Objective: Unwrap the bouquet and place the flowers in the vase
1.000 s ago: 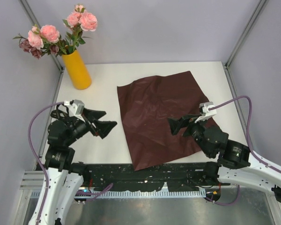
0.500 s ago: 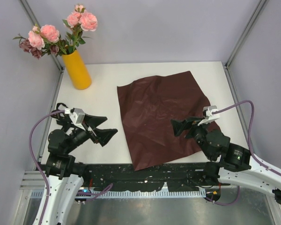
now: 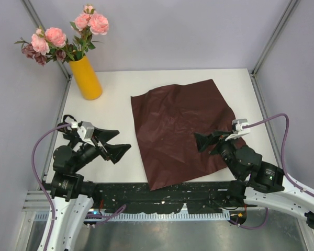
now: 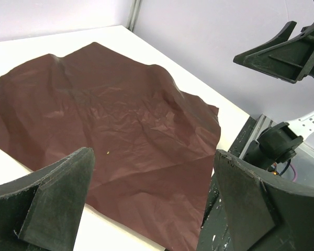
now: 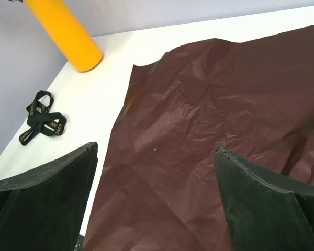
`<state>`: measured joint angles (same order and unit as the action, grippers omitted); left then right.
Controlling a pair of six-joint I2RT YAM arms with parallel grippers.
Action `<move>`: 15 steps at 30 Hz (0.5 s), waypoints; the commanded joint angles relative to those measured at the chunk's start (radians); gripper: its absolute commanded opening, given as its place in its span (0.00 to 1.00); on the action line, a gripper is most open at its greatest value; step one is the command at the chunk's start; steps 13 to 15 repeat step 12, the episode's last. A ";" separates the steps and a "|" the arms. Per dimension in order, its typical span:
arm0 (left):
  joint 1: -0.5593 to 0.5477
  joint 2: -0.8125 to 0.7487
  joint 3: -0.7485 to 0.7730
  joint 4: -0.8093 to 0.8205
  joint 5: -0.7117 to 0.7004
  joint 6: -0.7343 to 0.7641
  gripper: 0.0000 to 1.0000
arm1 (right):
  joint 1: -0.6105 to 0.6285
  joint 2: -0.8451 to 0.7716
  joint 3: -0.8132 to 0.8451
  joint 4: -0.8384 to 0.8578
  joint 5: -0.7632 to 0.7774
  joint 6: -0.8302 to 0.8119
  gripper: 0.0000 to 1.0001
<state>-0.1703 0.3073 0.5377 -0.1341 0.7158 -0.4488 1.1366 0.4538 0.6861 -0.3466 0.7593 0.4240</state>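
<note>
Both arms are backing off toward their bases compared with a second ago. The left tool (image 3: 120, 140) is dropping nearer and lower off the left side of the paper (image 3: 180, 123). The right tool (image 3: 200, 142) is sliding back over the paper's near-right part. Both tools are spread wide and carrying nothing.

Nothing else is shifting. The flowers (image 3: 63, 41) are standing in the vase (image 3: 87, 79), which is sitting far-left of the paper and well apart from it. The paper is lying opened out and wrinkled on the table (image 3: 115, 89). The ribbon (image 5: 42, 119) is lying loose left of the paper; in the top view the left arm is hiding it.

Judging from this, the unwrap and the placing are looking finished and the arms are heading to rest.

Edges and room:
- The paper's near corner is reaching the table's near edge, by the arm bases.
- The paper's far-right corner is coming close to the table's right edge and the frame post (image 3: 267, 47) there.
- Bare table is showing beyond the paper's far edge.
- A wide bare strip is showing left of the paper, up to the vase.
- Both tools are sitting clear of the vase, so the way back is looking open.
</note>
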 commanded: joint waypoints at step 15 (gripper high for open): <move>-0.003 0.001 0.002 0.001 -0.001 0.007 1.00 | 0.002 -0.018 0.020 -0.008 0.032 0.035 0.96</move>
